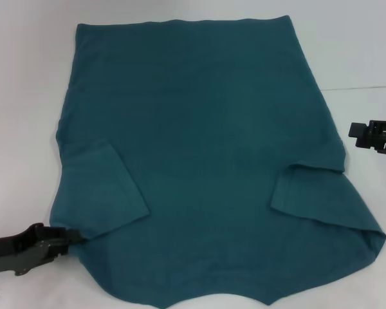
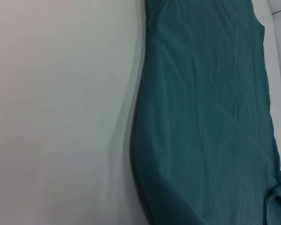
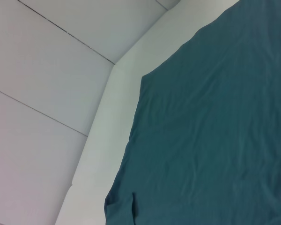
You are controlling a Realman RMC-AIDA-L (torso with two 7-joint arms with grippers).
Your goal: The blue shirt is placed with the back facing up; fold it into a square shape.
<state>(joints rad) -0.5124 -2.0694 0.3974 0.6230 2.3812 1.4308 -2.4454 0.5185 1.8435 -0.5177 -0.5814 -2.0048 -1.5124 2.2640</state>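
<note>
On the white table (image 1: 26, 96), the blue shirt (image 1: 199, 154) lies spread flat, plain side up, filling most of the surface from the far edge to the near edge. Both sleeves are already turned inward over the body, left sleeve (image 1: 103, 193) and right sleeve (image 1: 312, 196).

The left gripper (image 1: 69, 235) sits low at the near left, touching the shirt's edge just below the folded left sleeve. Whether it is closed on that edge cannot be told, as the fingertips are partly hidden by cloth, so the hold is not confirmed. The right gripper (image 1: 359, 134) stands off the right edge of the shirt, apart from the cloth; whether it is wide or narrow cannot be told.

Risks, as judged:
- A one-sided pull by the left gripper could drag the whole shirt sideways, since the right side is not held.
- The folded sleeves lie loose; a lift could let them fall open.
- The near right corner is already bunched and curled, which would carry a skewed crease into any further fold.
- A thin pinch may slip off the cotton.

Surface: smooth, white and matte, with a seam line at the far right. Beyond it the right wrist view shows pale panelled walls (image 3: 51, 93).
</note>
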